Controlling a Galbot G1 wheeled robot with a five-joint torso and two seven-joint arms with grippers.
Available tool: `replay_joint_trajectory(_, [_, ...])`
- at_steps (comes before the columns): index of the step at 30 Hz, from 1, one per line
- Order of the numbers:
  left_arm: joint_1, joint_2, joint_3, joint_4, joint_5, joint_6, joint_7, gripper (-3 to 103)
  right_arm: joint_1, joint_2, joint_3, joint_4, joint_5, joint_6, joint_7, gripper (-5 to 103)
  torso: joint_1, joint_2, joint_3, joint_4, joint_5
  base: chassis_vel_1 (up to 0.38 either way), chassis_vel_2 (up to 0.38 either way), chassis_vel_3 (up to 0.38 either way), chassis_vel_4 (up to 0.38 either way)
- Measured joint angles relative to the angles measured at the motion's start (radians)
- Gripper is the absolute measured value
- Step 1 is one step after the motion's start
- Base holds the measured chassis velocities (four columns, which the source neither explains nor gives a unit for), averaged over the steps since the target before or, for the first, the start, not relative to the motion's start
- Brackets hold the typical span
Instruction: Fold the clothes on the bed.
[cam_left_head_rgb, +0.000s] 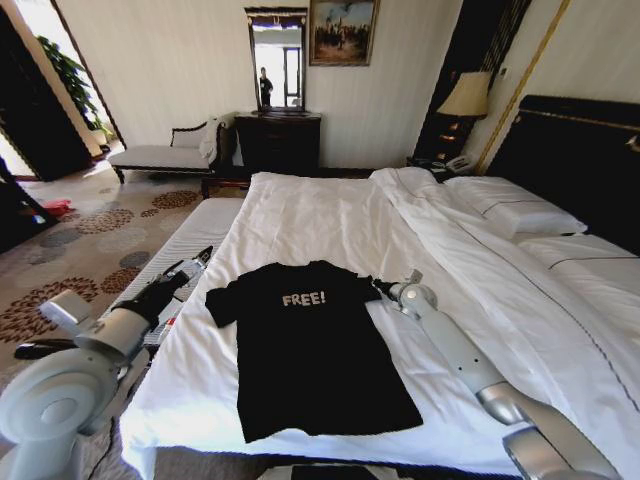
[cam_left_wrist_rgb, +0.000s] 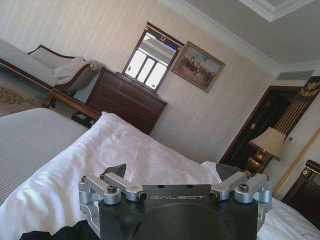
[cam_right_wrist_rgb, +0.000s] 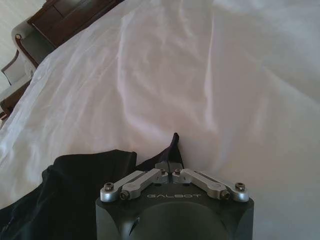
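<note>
A black T-shirt (cam_left_head_rgb: 310, 350) with white "FREE!" lettering lies flat, chest up, on the white bed (cam_left_head_rgb: 320, 215) near its front edge. My right gripper (cam_left_head_rgb: 378, 287) is at the shirt's right sleeve. In the right wrist view it (cam_right_wrist_rgb: 172, 165) is shut on a pinched peak of the black fabric (cam_right_wrist_rgb: 75, 190), lifted slightly off the sheet. My left gripper (cam_left_head_rgb: 200, 262) hovers beside the left sleeve at the bed's left edge. In the left wrist view it (cam_left_wrist_rgb: 172, 172) is open with nothing between its fingers, and a bit of the black shirt (cam_left_wrist_rgb: 45, 234) shows below it.
A grey upholstered bench (cam_left_head_rgb: 190, 235) stands against the bed's left side. The folded-back duvet (cam_left_head_rgb: 480, 270) and pillows (cam_left_head_rgb: 515, 210) lie to the right, under the dark headboard (cam_left_head_rgb: 580, 160). A dresser (cam_left_head_rgb: 278, 140) and chaise (cam_left_head_rgb: 165, 150) stand by the far wall.
</note>
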Motion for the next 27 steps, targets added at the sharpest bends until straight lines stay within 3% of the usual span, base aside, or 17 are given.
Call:
replay_joint_trajectory(9, [0.000,-0.001,-0.003,0.000,0.002,-0.003,0.001,100,-0.087,-0.039,0.041,0.199,0.002,0.067,0.014,0,0.000,0.000,0.000,0.0000,-0.0001,0.000,0.000,0.000,0.000])
replay_joint_trajectory(27, [-0.006,-0.001,0.002,0.007,0.010,-0.005,0.002,100,-0.061,-0.029,-0.017,0.258,0.006,0.165,-0.069,0,0.000,0.000,0.000,0.0000,-0.0002,0.000,0.000,0.000,0.000])
